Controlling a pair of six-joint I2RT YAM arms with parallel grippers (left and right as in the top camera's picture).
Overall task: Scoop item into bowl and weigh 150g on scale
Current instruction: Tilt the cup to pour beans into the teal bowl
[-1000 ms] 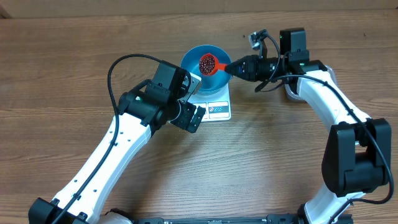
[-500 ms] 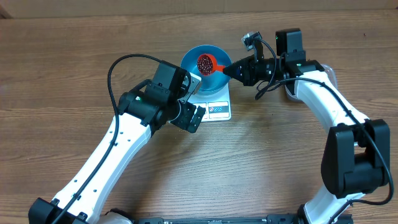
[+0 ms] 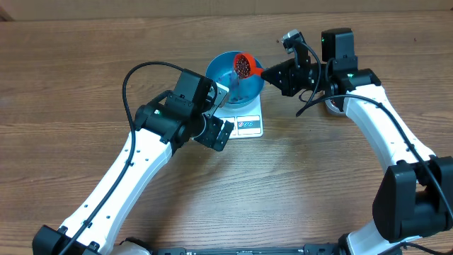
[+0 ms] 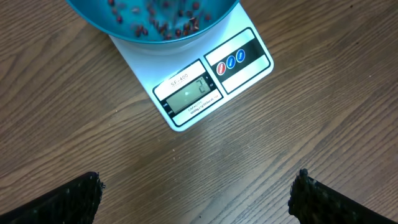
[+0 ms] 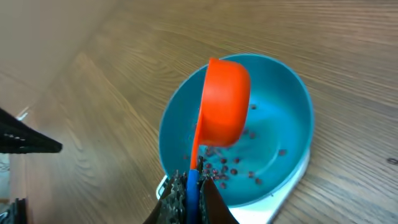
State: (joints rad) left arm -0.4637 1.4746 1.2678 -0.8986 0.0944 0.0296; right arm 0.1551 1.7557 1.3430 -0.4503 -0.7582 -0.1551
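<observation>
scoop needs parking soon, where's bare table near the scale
Bare wood: in front of the scale, between the two arms, and outside the left arm. Crowded around the bowl: left gripper beside it, right gripper holding the scoop over it.

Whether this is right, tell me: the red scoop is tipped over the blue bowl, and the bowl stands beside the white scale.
One thing is wrong: the blue bowl stands on the white scale, not beside it, as the left wrist view shows. The red scoop is indeed tipped over the bowl.
</observation>
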